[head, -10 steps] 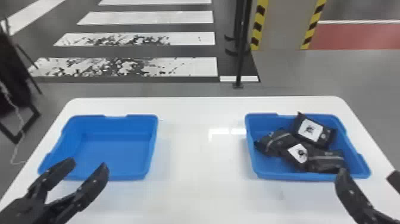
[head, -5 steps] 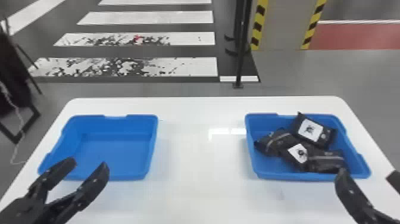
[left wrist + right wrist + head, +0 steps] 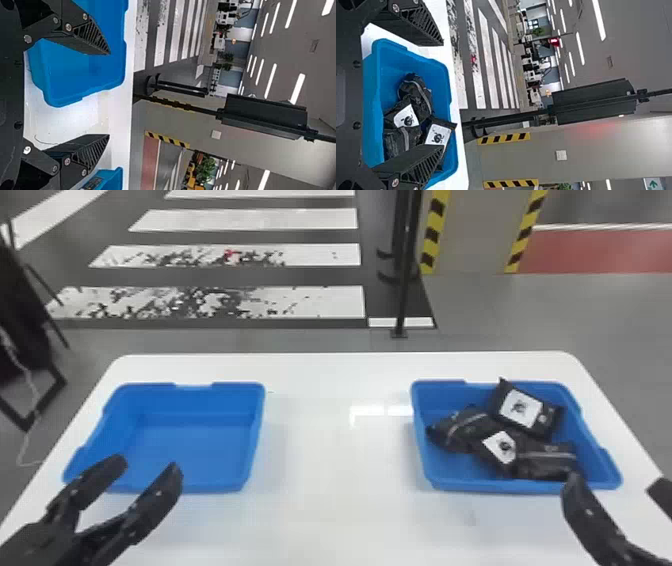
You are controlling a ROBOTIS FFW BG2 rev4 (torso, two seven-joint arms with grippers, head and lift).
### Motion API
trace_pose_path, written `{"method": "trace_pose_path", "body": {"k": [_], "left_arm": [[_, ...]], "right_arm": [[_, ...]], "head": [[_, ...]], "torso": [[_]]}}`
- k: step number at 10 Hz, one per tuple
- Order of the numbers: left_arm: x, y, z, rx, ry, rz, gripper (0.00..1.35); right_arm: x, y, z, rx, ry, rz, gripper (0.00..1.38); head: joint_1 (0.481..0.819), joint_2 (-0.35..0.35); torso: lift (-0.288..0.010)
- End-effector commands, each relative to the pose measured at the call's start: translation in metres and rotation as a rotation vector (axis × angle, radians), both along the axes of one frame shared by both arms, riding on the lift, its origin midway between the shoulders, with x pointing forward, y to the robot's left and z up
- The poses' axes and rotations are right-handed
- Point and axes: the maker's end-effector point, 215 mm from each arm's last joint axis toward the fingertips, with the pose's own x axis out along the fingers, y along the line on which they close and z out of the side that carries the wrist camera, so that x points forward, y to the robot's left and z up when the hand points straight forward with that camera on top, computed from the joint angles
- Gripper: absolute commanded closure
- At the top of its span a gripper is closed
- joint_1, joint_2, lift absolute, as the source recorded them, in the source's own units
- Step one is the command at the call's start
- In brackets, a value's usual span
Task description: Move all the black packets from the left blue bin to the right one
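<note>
While four black packets lie together in the right blue bin (image 3: 480, 485), the left claw (image 3: 147, 466) and the right claw (image 3: 614, 484) each hang with their two fingers wide apart, gripping nothing. Both bins sit on the white tabletop (image 3: 330, 515), well apart from each other.

The packets are dark, crinkled pouches with a slight sheen, heaped so that they touch and partly overlap. Farthest from the robot is the far packet (image 3: 546, 422), tilted on the pile, with a large white label bearing a black figure; one pointed corner rises to about the bin's far rim. To its left, the left packet (image 3: 462, 429) looks rumpled and rounded, with a thin pale stripe curving across it. Between that one and the near side, the middle packet (image 3: 486, 452) carries a white label with a dark round mark, set at a slant. The near right packet (image 3: 547, 465) is creased and shows a greyish band across its black surface.

In the head view, the left claw overlaps the near edge of the left blue bin (image 3: 215, 485), whose smooth blue floor is exposed. The right claw is by the near right corner of the right blue bin, one fingertip appearing in front of its rim.
</note>
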Motion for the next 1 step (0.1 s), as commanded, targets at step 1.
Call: {"method": "trace_pose_path", "body": {"k": [1], "left_arm": [[-0.0001, 0.0003, 0.0003, -0.003, -0.001, 0.003, 0.34]], "right_arm": [[0.0, 0.0008, -0.0001, 0.005, 0.0, 0.001, 0.11]], "head": [[0.695, 0.036]], "torso": [[-0.139]]}}
